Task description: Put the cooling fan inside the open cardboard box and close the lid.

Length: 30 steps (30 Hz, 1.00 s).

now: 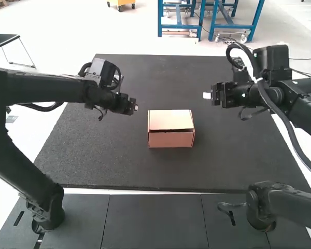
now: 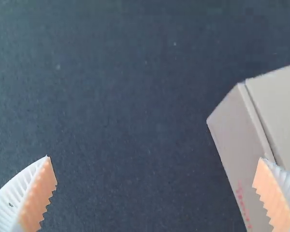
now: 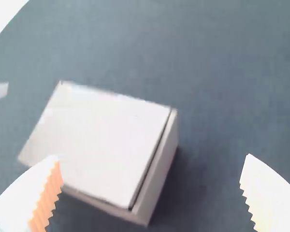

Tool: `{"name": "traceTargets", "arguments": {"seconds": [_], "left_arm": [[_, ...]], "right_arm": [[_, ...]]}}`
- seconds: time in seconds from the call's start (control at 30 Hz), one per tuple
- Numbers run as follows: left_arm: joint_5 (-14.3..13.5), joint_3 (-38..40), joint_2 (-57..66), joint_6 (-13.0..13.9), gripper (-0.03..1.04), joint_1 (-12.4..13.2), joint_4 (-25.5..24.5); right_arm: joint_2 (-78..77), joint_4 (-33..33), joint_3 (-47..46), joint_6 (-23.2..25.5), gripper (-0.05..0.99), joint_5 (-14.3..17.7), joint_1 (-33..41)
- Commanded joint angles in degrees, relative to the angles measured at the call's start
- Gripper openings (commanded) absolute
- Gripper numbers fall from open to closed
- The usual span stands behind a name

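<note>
box [image 1: 170, 128]: plain tan cardboard, faint red print on one side wall (too small to read). mat [image 1: 83, 150]: black, fine speckled grain. My left fingers [image 2: 5, 215]: white, ribbed; pads [image 2: 38, 193] orange, saw-toothed. My right fingers [image 3: 268, 193]: same white. My arms [image 1: 41, 88]: black.

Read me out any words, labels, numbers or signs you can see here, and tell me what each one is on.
Red print on the side of the cardboard box, left wrist view: too blurred to read.
Closed lid of the box: no text that I can make out.
Black mat: none.
</note>
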Motion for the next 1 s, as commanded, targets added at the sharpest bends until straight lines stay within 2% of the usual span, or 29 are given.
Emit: {"name": "traceTargets", "arguments": {"seconds": [0.0,0.23,0.33,0.4,0.53,0.6,0.63,0.7,0.8,0.83,0.97], "left_arm": [[-0.1,-3.9,-4.8,0.9,0.96,1.2,4.8],[-0.7,-15.4,-12.7,5.7,0.96,2.9,21.0],[-0.4,-19.9,-16.3,7.5,0.96,4.7,26.5],[-0.3,-23.2,-18.5,8.0,0.96,6.1,30.6],[-0.5,-29.0,-22.8,7.0,0.96,8.9,36.8],[-1.0,-31.3,-24.5,4.1,0.96,10.2,38.2],[-1.1,-32.5,-25.6,3.6,0.96,10.7,39.1],[-1.0,-35.2,-27.8,3.6,0.96,11.5,41.8],[-1.2,-40.0,-31.9,3.9,0.96,12.3,49.8],[-1.3,-41.2,-33.6,3.9,0.96,12.3,50.9],[-2.6,-44.7,-40.4,4.1,0.96,12.5,49.4]], "right_arm": [[-3.9,4.5,-1.9,2.6,0.85,1.7,-3.0],[-7.0,10.9,-6.6,2.7,0.85,1.7,-9.1],[-8.4,15.1,-10.9,6.7,0.88,2.0,-11.5],[-10.4,18.7,-13.4,7.1,0.9,3.0,-13.1],[-15.2,27.1,-20.4,4.9,0.9,7.2,-13.2],[-18.3,29.8,-23.6,1.5,0.9,11.1,-11.2],[-19.6,31.8,-25.1,1.5,0.9,11.9,-10.8],[-21.6,34.3,-27.3,1.4,0.9,12.6,-10.5],[-24.9,38.2,-30.7,1.4,0.9,12.7,-10.7],[-26.3,39.4,-32.1,1.4,0.9,12.7,-10.7],[-32.2,40.6,-36.5,1.4,0.9,12.7,-10.4]]}}
